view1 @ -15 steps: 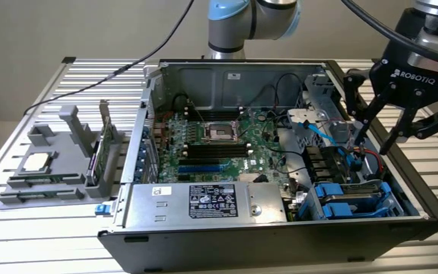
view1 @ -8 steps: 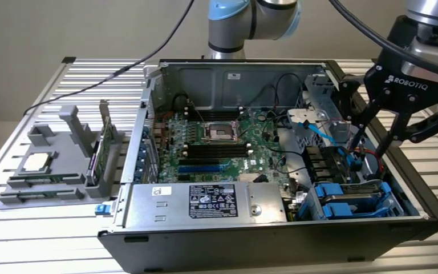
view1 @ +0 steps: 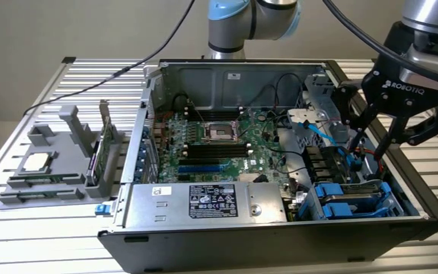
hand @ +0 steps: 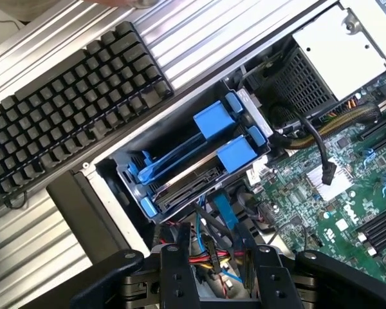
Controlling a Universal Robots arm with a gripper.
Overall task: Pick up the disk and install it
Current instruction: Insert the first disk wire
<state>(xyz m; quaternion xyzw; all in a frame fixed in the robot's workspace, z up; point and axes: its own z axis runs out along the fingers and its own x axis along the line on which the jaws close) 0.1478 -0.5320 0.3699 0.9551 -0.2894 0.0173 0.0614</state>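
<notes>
The disk [view1: 353,198] stands on its edge in the drive bay at the computer case's front corner, on the exterior view's right. Its silver-grey body is framed by a bright blue carrier. In the wrist view the disk [hand: 186,172] shows edge-on between blue carrier arms and tabs, inside the black bay. My gripper [view1: 371,145] hangs above the case's right side, behind and above the bay. Its black fingers [hand: 174,273] stand apart, and the gripper [hand: 219,277] is open with nothing held; only cables lie beyond the gap.
Red, yellow and blue cables [hand: 212,248] run just under the fingers. The green motherboard [view1: 211,142] fills the case middle, with a large silver box [view1: 203,202] at the front. A grey fixture [view1: 52,165] sits on the exterior view's left. A black keyboard [hand: 64,122] lies outside the case.
</notes>
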